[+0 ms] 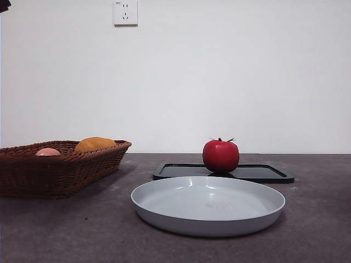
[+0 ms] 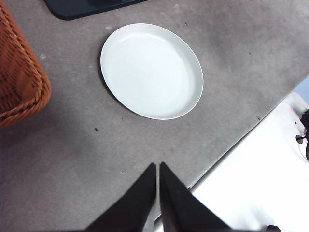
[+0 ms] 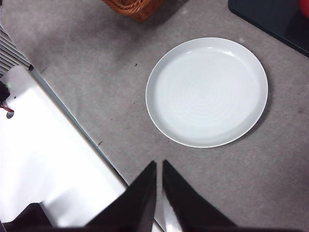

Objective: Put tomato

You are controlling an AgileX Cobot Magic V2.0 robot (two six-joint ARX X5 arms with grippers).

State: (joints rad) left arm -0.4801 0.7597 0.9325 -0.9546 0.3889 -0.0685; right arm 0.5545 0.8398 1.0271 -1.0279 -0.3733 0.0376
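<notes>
The glossy red tomato (image 1: 220, 156) with a dark green stem stands on a flat black tray (image 1: 269, 173) behind an empty grey plate (image 1: 164, 201). In the right wrist view only a red sliver of the tomato (image 3: 305, 7) shows, on the tray (image 3: 270, 19) beyond the plate (image 3: 164, 63). My left gripper (image 2: 158, 166) is shut and empty, high above the table's front edge, well short of the plate (image 2: 116, 43). My right gripper (image 3: 159, 164) is shut and empty, also high over the front edge. Both are far from the tomato.
A brown wicker basket (image 1: 82, 164) at the left holds an orange-yellow fruit (image 1: 94, 144) and a pale pinkish fruit (image 1: 47, 152). The basket also shows in the left wrist view (image 2: 19, 82) and the right wrist view (image 3: 135, 7). A black arm tip (image 1: 4, 5) shows at the top left corner.
</notes>
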